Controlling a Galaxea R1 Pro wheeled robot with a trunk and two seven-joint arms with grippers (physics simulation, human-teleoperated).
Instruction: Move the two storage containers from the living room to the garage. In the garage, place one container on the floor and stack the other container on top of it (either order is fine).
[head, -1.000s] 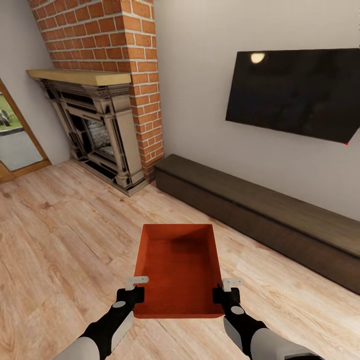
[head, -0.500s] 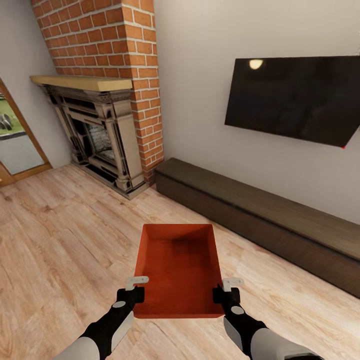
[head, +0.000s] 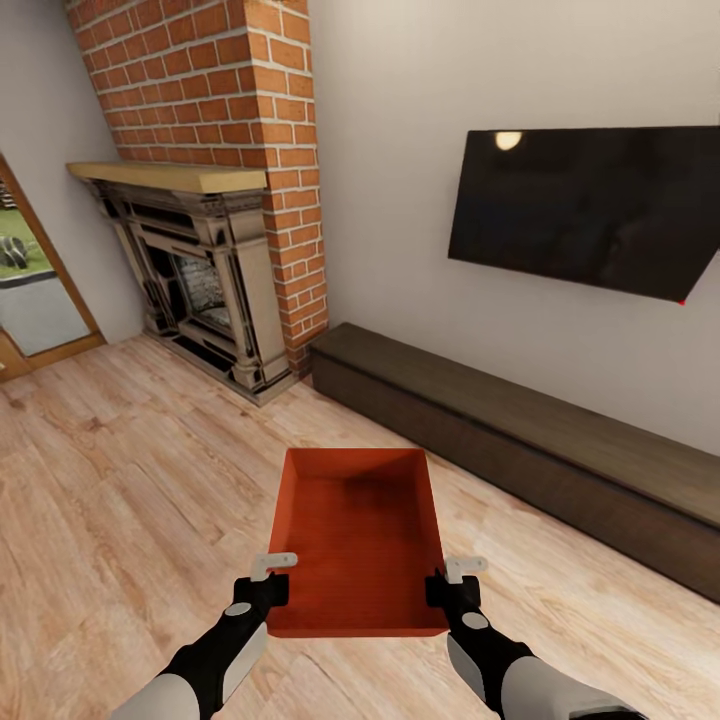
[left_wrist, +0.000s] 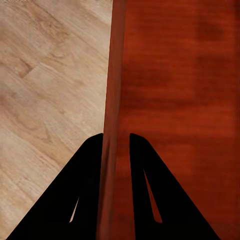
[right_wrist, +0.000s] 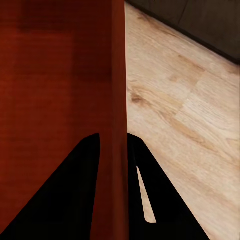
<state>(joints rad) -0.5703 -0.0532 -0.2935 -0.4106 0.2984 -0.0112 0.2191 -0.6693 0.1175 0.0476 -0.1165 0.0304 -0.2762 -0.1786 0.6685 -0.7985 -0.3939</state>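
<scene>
1. An orange-red storage container (head: 357, 540) is held up in front of the robot, above the light wood plank floor (head: 120, 480) of the living room.
2. Its left wall is pinched by the left gripper (head: 268, 583), one black finger (left_wrist: 85, 190) outside and one inside, narrowed onto the wall.
3. Its right wall is clamped the same way by the right gripper (head: 450, 585), with fingers (right_wrist: 75, 195) seen on either side of the wall.
4. The container is seen to be empty, its flat bottom in view.
5. Ahead, a red brick fireplace (head: 215, 200), a black wall TV (head: 590, 205) and a long dark low bench (head: 520, 430) are seen.
6. At far left, a wood-framed glass door (head: 30, 290) is seen.
</scene>
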